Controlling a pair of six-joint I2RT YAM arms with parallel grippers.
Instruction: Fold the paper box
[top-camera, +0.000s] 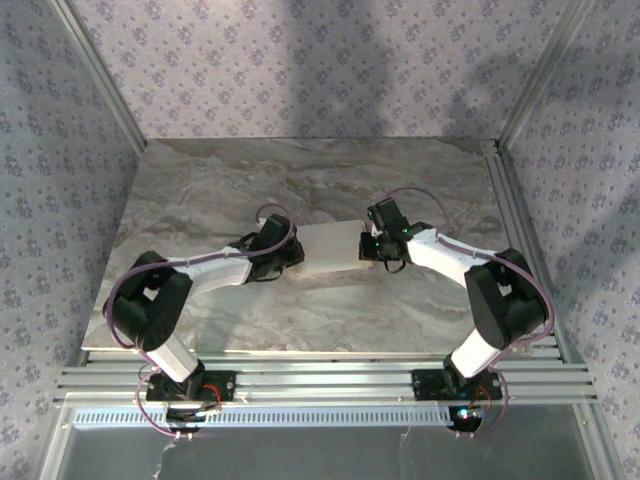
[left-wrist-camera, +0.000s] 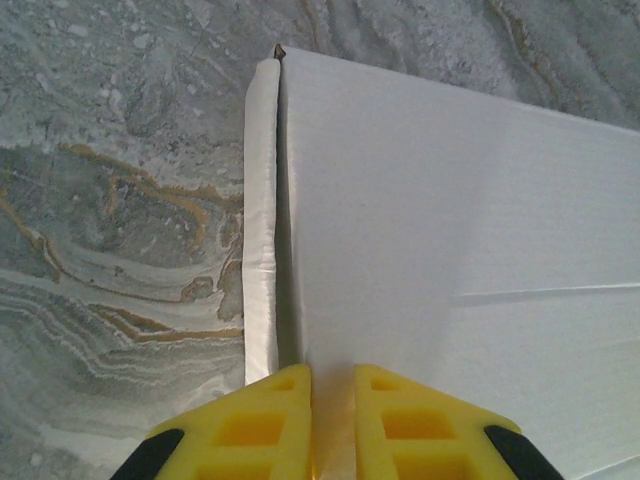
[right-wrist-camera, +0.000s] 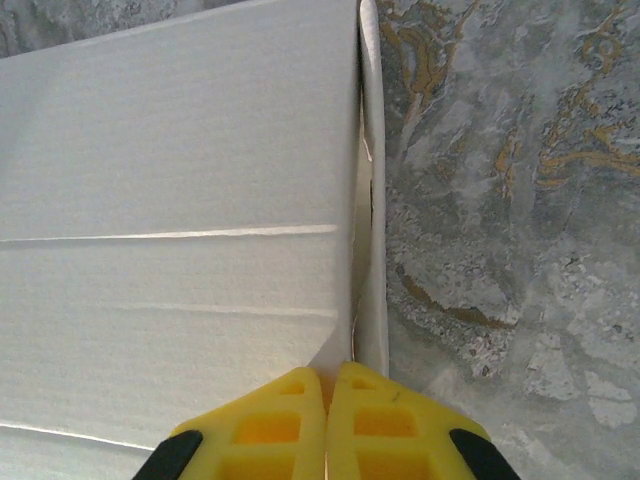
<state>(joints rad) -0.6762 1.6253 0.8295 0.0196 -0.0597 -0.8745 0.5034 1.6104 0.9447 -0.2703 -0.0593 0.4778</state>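
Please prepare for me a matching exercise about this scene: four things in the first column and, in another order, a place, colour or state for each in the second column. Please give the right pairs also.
Column one
1. left gripper
2. right gripper
3. paper box
4. table

Column two
A. grey and marbled
B. yellow fingers closed on the right end of the box
C. white, lying between the two arms
D. yellow fingers closed on the left end of the box

Pairs: 1-D, 2-B, 3-C, 4-A
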